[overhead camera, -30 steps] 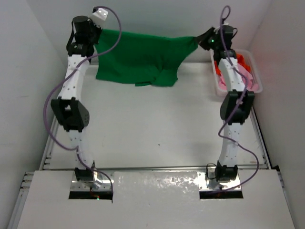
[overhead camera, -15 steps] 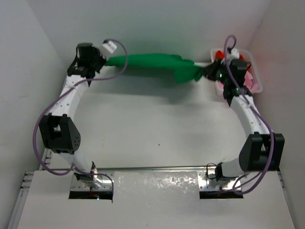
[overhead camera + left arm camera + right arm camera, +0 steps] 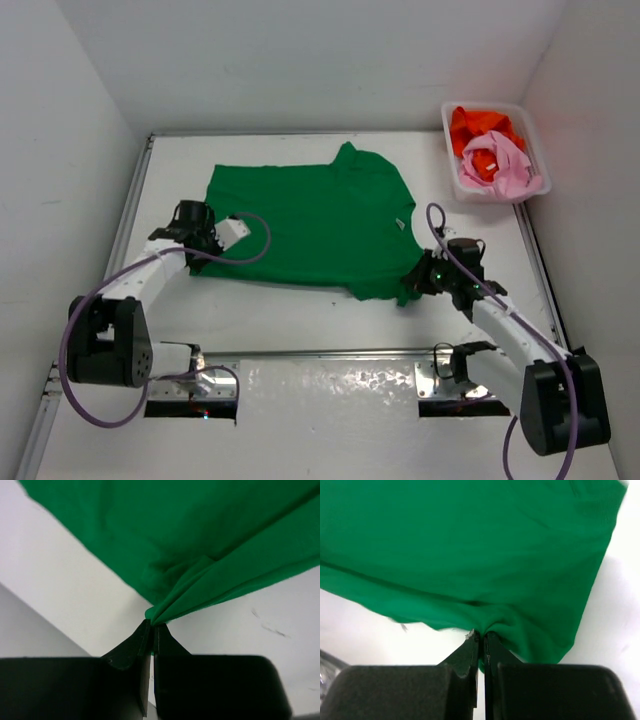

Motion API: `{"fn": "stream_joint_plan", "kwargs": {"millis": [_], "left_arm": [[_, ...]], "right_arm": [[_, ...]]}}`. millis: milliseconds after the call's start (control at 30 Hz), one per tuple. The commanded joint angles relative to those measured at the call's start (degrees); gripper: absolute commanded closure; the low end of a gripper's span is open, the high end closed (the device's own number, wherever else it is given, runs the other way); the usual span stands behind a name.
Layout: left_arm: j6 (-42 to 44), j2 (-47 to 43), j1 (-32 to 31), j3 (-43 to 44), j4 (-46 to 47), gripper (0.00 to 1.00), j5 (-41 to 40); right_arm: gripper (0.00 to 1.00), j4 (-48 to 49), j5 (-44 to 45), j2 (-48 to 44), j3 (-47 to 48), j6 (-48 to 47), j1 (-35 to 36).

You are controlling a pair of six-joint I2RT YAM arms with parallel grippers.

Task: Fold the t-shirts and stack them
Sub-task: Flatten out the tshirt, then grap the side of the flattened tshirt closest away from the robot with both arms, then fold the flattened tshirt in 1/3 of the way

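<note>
Top cam: green shirt [image 3: 305,220] spread flat on desk [image 3: 300,315]; pink shirt [image 3: 497,165] & orange shirt [image 3: 478,125] in basket [image 3: 452,175], far right. Wrist cams alone show grips: left jaws pinched on bunched shirt edge, right jaws likewise.

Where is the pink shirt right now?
In the top view, the pink shirt sits in the white basket at the far right corner of the table, beside the orange shirt.
</note>
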Motion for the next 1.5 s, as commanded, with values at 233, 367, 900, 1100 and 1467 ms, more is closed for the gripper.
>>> {"fn": "stream_joint_plan", "kwargs": {"millis": [233,367,900,1100,1467], "left_arm": [[-6.4,-5.6,0.4,-2.1,-3.9,1.0,-4.4],[-9.2,-2.6,0.7,0.4,-0.9,1.0,-5.3],[-14.8,17.0,1.8,14.5,1.7,1.0,-8.2],[-15.3,22.4,1.8,18.0,2.6,1.0,-10.0],[-19.8,29.9,2.4,24.2,2.9,0.65,-12.7]], "right_arm": [[1.0,3.2,-0.6,1.5,0.1,1.4,2.1],[1.0,4.1,0.4,7.2,6.8,-2.0,2.0],[1.0,4.2,3.4,27.4,23.9,-12.1,0.0],[1.0,3.9,1.7,34.7,29.7,-14.4,-0.2],[0.79,0.8,3.4,43.8,38.4,-17.8,-0.4]]}}
